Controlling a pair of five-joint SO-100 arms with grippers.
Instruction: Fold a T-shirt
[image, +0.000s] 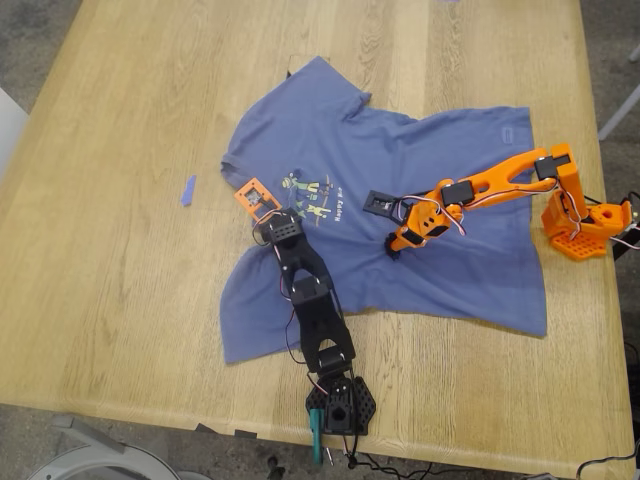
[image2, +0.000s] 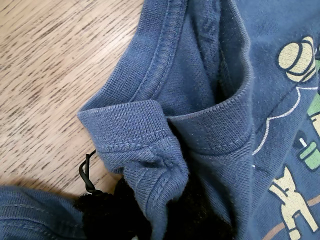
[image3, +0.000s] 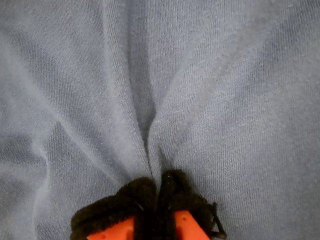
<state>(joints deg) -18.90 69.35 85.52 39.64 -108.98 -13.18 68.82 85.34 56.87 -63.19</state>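
The wooden table (image: 120, 150) fills the room's middle, and spread across it lies the T-shirt (image: 440, 270), slate-blue, rumpled, its printed chest face up and its hem toward the exterior view's right. The black arm (image: 315, 320) reaches up from the near edge onto the shirt; that is my first gripper (image: 262, 212), and in its wrist view the ribbed collar (image2: 135, 135) is bunched and folded right at its dark padded tips, pinched there as far as I can see. The orange arm (image: 500, 180) comes in from the exterior view's right, my second gripper (image: 392, 245) down on the shirt's body, fingers (image3: 175, 200) squeezed together on a ridge of cloth, creases fanning out. A small blue scrap (image: 188, 190) sits alone on bare wood at the exterior view's left.
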